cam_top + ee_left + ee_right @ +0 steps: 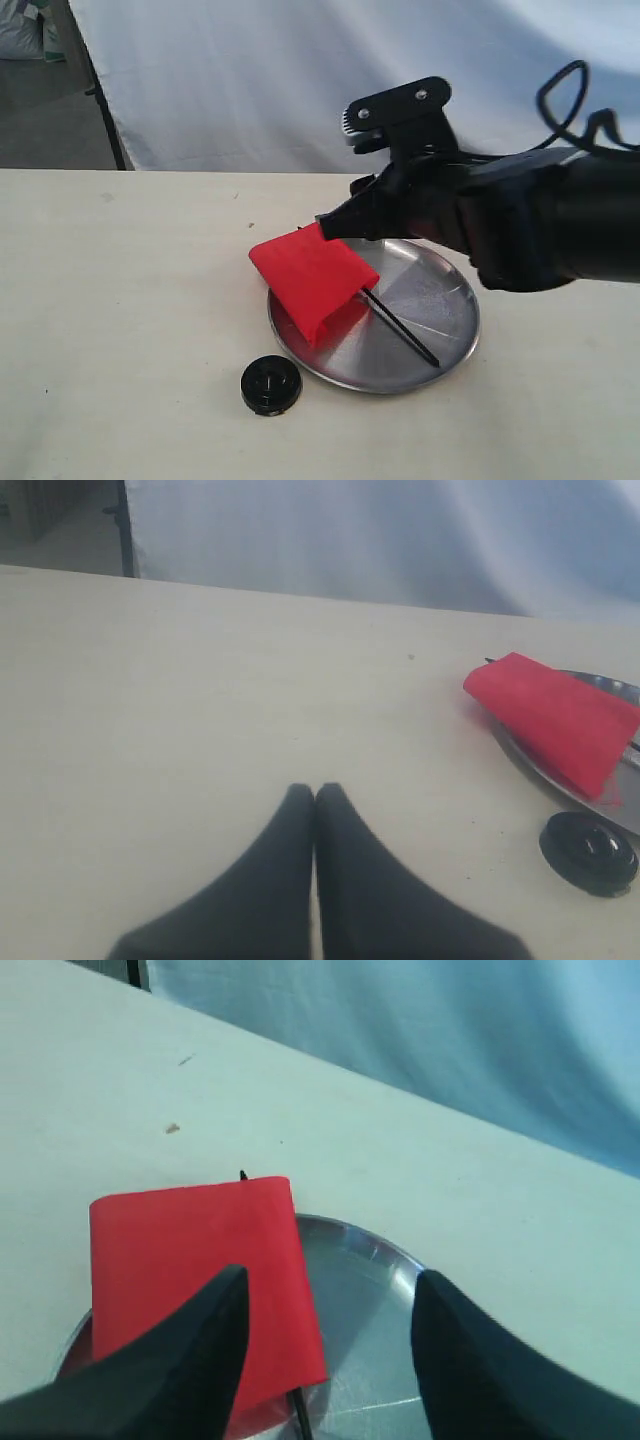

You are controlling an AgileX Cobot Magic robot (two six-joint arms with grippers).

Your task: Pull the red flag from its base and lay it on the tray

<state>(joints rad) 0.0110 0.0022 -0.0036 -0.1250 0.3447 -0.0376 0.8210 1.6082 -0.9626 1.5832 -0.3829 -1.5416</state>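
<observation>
One risk: parted right end effector point(330, 1280) snagging red flag point(312, 280), dragging it off tray point(445, 300); left end effector point(315, 792) pressed together.

red flag point(312, 280), black stick point(405, 335); silver tray point(440, 295); black base point(271, 385); cream table point(120, 330); white backdrop point(250, 80)

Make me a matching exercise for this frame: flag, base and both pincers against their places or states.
1 red flag; 2 base; 3 left pincer; 4 right pincer.
A shut; B open above the tray; C on the table, socket empty; D lying on the tray, cloth over its rim.
Pairs: 1-D; 2-C; 3-A; 4-B.
</observation>
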